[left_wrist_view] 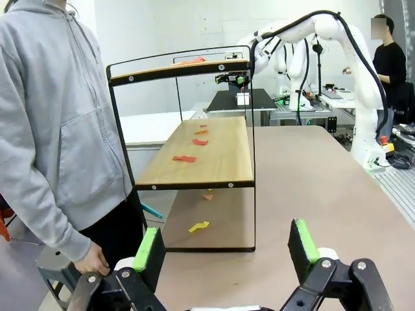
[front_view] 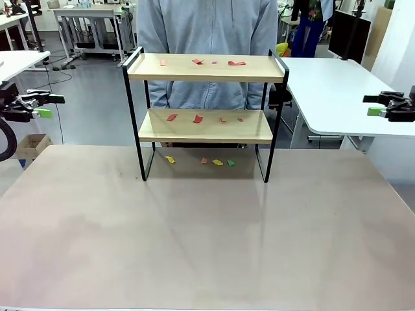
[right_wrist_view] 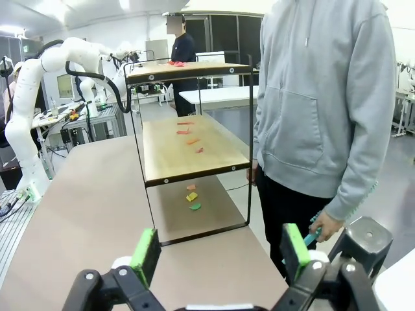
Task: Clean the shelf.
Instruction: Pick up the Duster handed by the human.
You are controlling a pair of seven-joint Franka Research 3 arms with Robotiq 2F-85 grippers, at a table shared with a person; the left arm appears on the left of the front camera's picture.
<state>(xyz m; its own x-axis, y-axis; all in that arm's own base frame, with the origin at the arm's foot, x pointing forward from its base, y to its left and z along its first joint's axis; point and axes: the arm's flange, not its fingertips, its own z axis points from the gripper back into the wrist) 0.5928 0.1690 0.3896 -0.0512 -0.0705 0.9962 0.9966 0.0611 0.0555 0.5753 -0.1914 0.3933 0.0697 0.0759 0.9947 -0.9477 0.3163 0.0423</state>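
Two grippers are hanging off the table's sides, both empty: left gripper [front_view: 54, 105] is sitting past the L edge w/ fingers spread as wide as they go, holding nothing, and right gripper [front_view: 369, 105] is sitting past the R edge the same way, pads well apart, nothing between them. The table [front_view: 194, 246] is stretching out between them. Toward its far edge the shelf [front_view: 207, 76] is standing upright on the tabletop, approx. centred and well apart from both grippers. Coloured scraps [front_view: 217, 162] (yellow, orange, green) are lying on the table under it. Lower board [front_view: 162, 133] is carrying several red scraps [front_view: 198, 119]; top board [front_view: 259, 67] is carrying a few more red bits [front_view: 198, 61]. Behind the shelf a person [front_view: 207, 26] in a grey hoodie is standing at the far side, arms hanging down. In the right wrist view a teal thing is showing at one hand [right_wrist_view: 327, 227], too small to identify.
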